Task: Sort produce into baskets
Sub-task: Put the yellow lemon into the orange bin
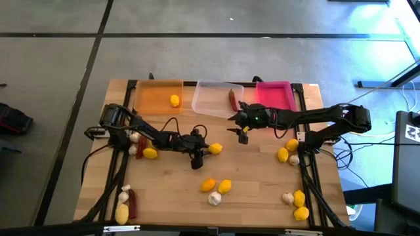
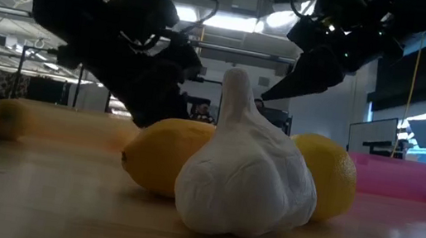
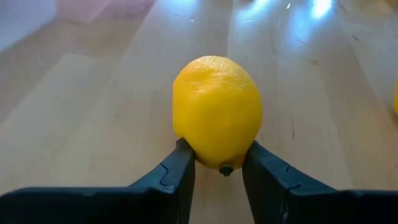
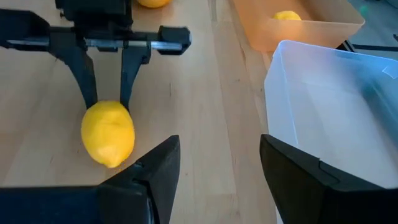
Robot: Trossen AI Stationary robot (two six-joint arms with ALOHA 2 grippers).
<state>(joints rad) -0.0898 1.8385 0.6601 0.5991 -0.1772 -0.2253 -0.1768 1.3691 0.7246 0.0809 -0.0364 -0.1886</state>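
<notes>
My left gripper (image 1: 206, 148) is near the table's middle, shut on a yellow lemon (image 1: 215, 149) that is held just above the wood; it also shows in the left wrist view (image 3: 217, 171). My right gripper (image 1: 243, 136) hangs open and empty above the table, in front of the clear tray (image 1: 216, 98); its two fingers frame the right wrist view (image 4: 217, 180). The orange tray (image 1: 156, 92) holds one lemon (image 1: 174, 100). A dark red chili (image 1: 233, 99) lies in the clear tray. The pink tray (image 1: 274, 96) stands at the far right. My left gripper pinches the lemon's narrow stem end (image 3: 219, 163) between its two fingertips (image 3: 181, 163). The fingers come nearly level from the table's left side and lie along the lemon, touching it only at their free ends (image 4: 124, 102). The lemon is a little above the table.
Loose lemons and garlic bulbs lie about: a lemon with garlic at the left (image 1: 149, 153), two lemons and a bulb near the middle front (image 1: 216, 190), and groups at the right (image 1: 289, 152) and the front right (image 1: 296, 203). A lemon, a chili and garlic lie at the front left (image 1: 126, 204).
</notes>
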